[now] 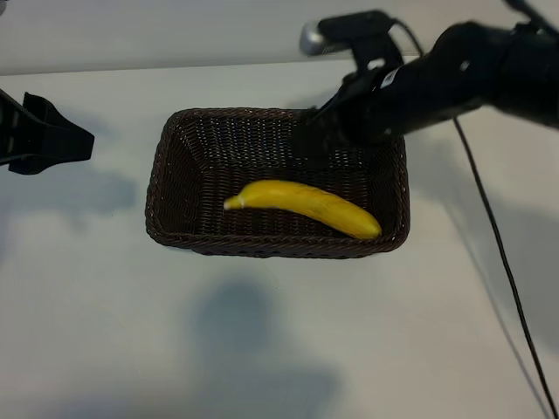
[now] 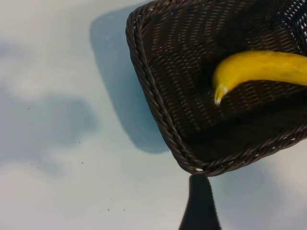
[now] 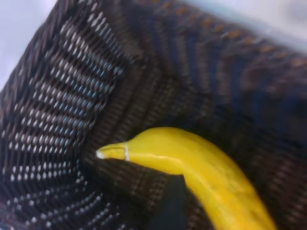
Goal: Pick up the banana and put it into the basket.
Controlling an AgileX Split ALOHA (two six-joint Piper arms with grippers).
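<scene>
banana point(image 1: 304, 208) is lying in the basket point(image 1: 166, 188) already; right claw point(image 1: 316, 133) above it looks open and empty, so just lift straight out without clipping the rim

It looked like a robotics lab bench rather than a home; a plain white table point(image 1: 105, 332) stood against a pale bare wall; black robot arms point(image 1: 472, 65) reached over it, a loose black cable point(image 1: 498, 253) trailing across the top; only a wicker basket point(image 1: 175, 157) holding a banana point(image 1: 306, 207) sat there.
</scene>
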